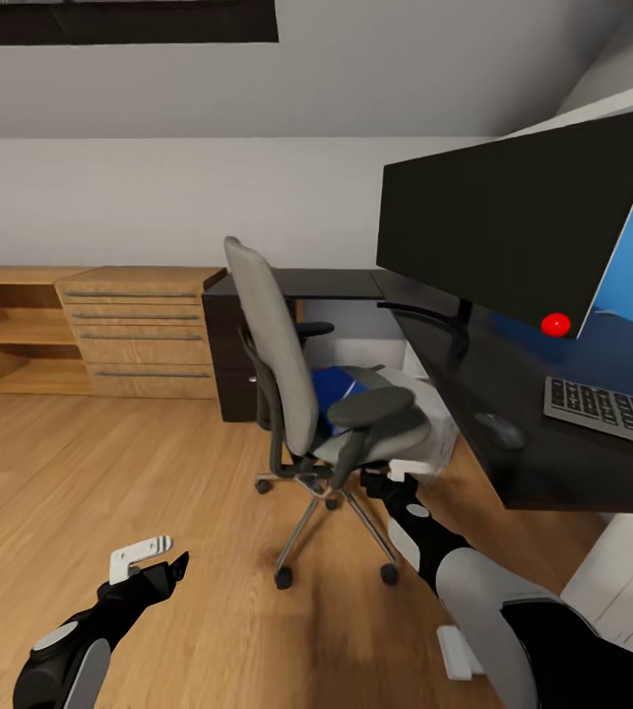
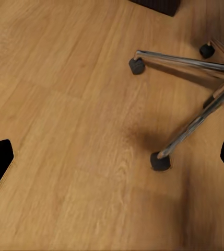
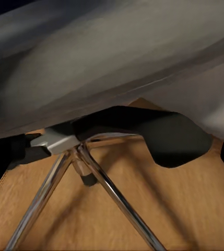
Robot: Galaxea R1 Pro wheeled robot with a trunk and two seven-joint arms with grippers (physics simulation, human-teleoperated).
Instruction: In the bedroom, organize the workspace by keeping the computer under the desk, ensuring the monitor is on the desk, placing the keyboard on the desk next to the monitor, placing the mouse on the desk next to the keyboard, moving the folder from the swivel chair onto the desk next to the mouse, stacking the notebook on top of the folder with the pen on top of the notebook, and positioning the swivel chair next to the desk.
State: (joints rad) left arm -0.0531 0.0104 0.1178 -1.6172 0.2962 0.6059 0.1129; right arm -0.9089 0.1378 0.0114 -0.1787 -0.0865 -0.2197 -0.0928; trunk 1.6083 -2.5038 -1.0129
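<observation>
The grey swivel chair (image 1: 282,384) stands on the floor before the black desk (image 1: 454,389), with the blue folder (image 1: 328,386) on its seat. On the desk are the wide black monitor (image 1: 513,217), the keyboard (image 1: 606,406) and the mouse (image 1: 500,430). The pale computer (image 1: 441,428) shows partly under the desk, behind the chair. My right gripper (image 1: 395,480) (image 3: 112,157) is open at the seat's front edge, just under the seat (image 3: 112,63). My left gripper (image 1: 154,563) (image 2: 113,162) hangs open over the floor near the chrome chair base (image 2: 195,123). Notebook and pen are out of view.
A light wooden drawer chest (image 1: 144,330) and open shelves (image 1: 11,330) line the back wall. A black drawer unit (image 1: 232,359) closes the desk's left end. Wooden floor (image 1: 109,463) spreads left of the chair. A white panel (image 1: 626,571) stands at right.
</observation>
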